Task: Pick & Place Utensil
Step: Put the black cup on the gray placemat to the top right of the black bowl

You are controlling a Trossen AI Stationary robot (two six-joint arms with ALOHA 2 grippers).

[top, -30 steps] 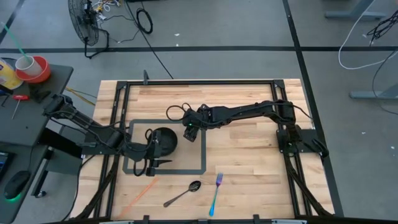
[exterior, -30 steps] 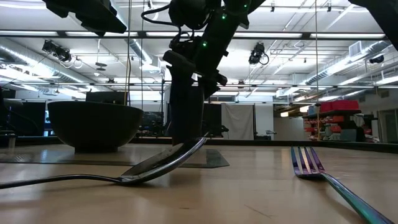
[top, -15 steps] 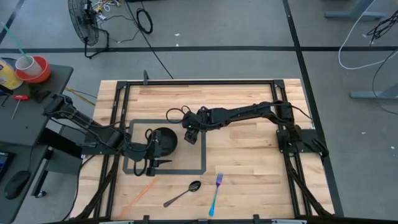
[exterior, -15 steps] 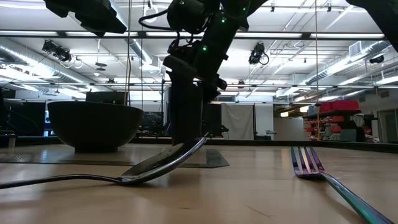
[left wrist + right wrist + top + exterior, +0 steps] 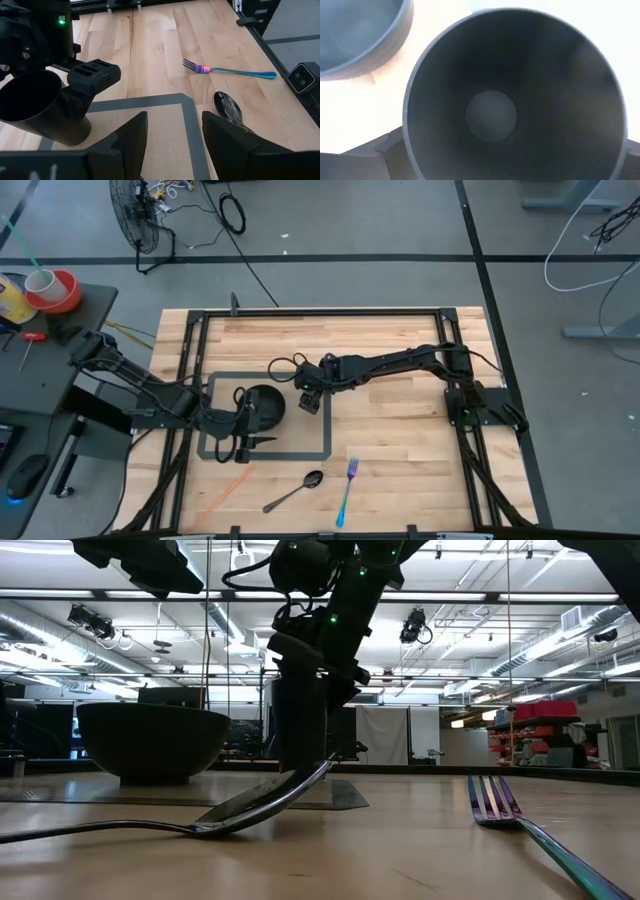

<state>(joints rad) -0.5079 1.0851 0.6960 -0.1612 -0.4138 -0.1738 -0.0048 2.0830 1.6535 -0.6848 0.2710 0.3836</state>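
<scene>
A dark cup (image 5: 309, 402) stands upright at the right border of the grey-edged mat (image 5: 270, 453), between the open fingers of my right gripper (image 5: 309, 392), which comes from the table's right. In the right wrist view I look straight down into the cup (image 5: 515, 100). A silver spoon (image 5: 295, 490) and an iridescent fork (image 5: 346, 490) lie flat on the wood near the table's near edge. My left gripper (image 5: 174, 145) hovers open over the mat's near part (image 5: 262, 442), just on the near side of the black bowl (image 5: 262, 406), and touches nothing. My right gripper is open around the cup just below the rim (image 5: 75, 92), with two fingers (image 5: 95, 75) that stand on opposite sides. The fingers come from above, pointing down. The cup is upright; I cannot tell whether its base (image 5: 67, 135) rests on the mat.
The black bowl (image 5: 150, 740) sits on the mat left of the cup. An orange stick (image 5: 225, 487) lies near the table's near-left corner. A black metal frame (image 5: 300, 311) runs along the table's edges. Bare wood lies right of the mat (image 5: 400, 430).
</scene>
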